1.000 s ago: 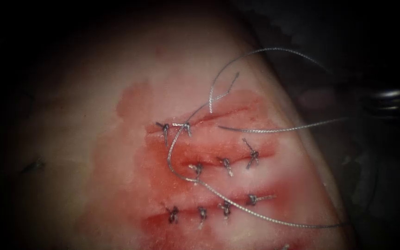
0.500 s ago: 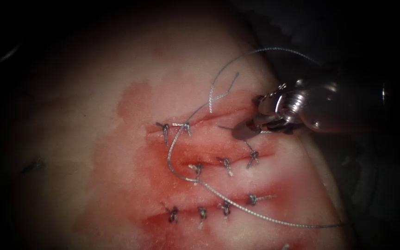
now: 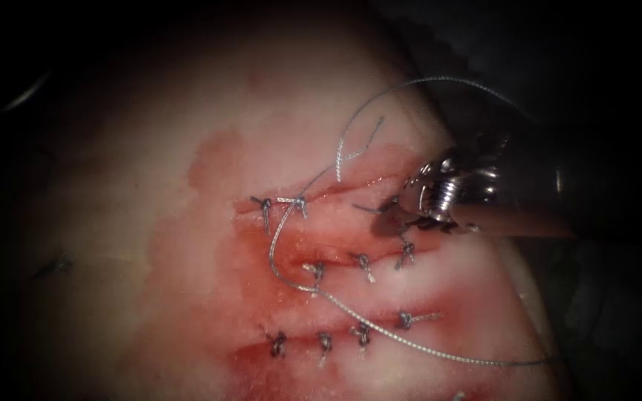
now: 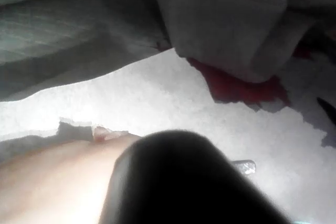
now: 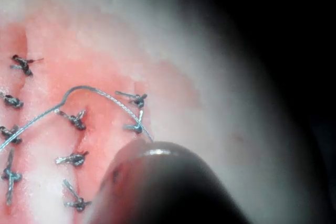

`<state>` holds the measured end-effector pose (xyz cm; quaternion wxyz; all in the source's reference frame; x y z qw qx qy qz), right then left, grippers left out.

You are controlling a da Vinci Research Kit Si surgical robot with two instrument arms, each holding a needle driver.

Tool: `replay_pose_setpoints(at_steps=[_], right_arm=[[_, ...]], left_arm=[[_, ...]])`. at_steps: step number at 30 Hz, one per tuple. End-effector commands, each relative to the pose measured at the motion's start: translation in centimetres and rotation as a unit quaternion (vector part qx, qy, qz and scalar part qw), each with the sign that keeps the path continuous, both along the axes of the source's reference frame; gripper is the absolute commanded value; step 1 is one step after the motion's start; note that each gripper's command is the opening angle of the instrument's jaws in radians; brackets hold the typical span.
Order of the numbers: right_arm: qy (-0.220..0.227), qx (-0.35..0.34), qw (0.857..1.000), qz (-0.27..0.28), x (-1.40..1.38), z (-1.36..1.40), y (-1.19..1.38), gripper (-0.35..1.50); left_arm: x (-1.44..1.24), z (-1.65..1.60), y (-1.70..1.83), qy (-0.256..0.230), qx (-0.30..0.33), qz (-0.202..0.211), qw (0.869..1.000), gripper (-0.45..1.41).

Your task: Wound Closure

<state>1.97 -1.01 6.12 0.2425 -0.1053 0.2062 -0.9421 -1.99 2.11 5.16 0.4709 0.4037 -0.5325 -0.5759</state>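
So my right tool (image 3: 399, 212) has its jaws pinched on the thread (image 3: 369, 209), which runs left from them to where it comes out of the tissue (image 3: 150, 245).

The right pincer (image 3: 394, 212) sits low over the top cut (image 3: 351, 186), near the right edge of the tissue (image 3: 113, 223). Loose thread (image 3: 380, 338) curls across the knots (image 3: 319, 269) (a snag risk). The tissue's left side is bare, with open room.

The endoscope looks down on the tissue (image 3: 187, 223); the right wrist view shares its knots (image 5: 76, 119) close up.
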Motion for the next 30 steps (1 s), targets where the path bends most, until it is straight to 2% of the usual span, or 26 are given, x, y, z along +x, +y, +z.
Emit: replay_pose_setpoints(at_steps=[1, 3, 6, 9, 10, 14, 19, 23, 24, 28, 29, 30], right_arm=[[0.002, -0.001, 1.000, 0.019, 0.09, -0.04, 0.13, -0.35], [0.014, -0.005, 0.999, 0.047, 0.09, -0.18, 0.19, -0.35], [0.025, -0.007, 0.998, 0.050, 0.02, -0.32, 0.22, -0.35], [0.024, -0.014, 0.998, 0.055, -0.32, -0.42, 0.15, -0.35], [0.023, -0.014, 0.997, 0.071, -0.58, -0.45, 0.07, -0.35], [-0.007, -0.028, 0.992, 0.126, -1.22, -0.45, -0.11, -0.35], [-0.040, -0.054, 0.979, 0.193, -2.18, -0.40, -0.45, -0.35], [-0.067, -0.050, 0.973, 0.215, -2.93, -0.39, -0.72, -0.35], [-0.093, -0.048, 0.968, 0.227, -3.33, -0.38, -0.87, -0.35], [-0.125, -0.048, 0.963, 0.232, -4.01, -0.39, -1.13, -0.35], [-0.141, -0.049, 0.962, 0.228, -4.29, -0.40, -1.26, -0.35], [-0.147, -0.048, 0.962, 0.227, -4.39, -0.40, -1.31, -0.35]], left_arm=[[-0.03, -0.02, 0.14, -0.001, -0.003, -0.001, 1.000, -0.42], [-0.04, -0.02, 0.14, -0.001, -0.004, -0.001, 1.000, -0.42], [-0.04, -0.02, 0.14, -0.001, -0.004, -0.001, 1.000, -0.42], [-0.04, -0.02, 0.14, -0.001, -0.003, -0.001, 1.000, -0.42], [-0.04, -0.02, 0.13, 0.000, -0.003, 0.000, 1.000, -0.43], [-0.05, -0.01, 0.12, 0.001, -0.004, 0.000, 1.000, -0.45], [-0.07, 0.03, 0.09, 0.005, 0.001, 0.001, 1.000, -0.45], [-0.09, 0.05, 0.07, 0.006, 0.000, 0.002, 1.000, -0.45], [-0.09, 0.05, 0.07, 0.006, 0.000, 0.002, 1.000, -0.45], [-0.09, 0.05, 0.07, 0.008, 0.000, 0.003, 1.000, -0.45], [-0.09, 0.05, 0.07, 0.008, 0.000, 0.003, 1.000, -0.45], [-0.09, 0.05, 0.07, 0.008, 0.000, 0.003, 1.000, -0.45]])
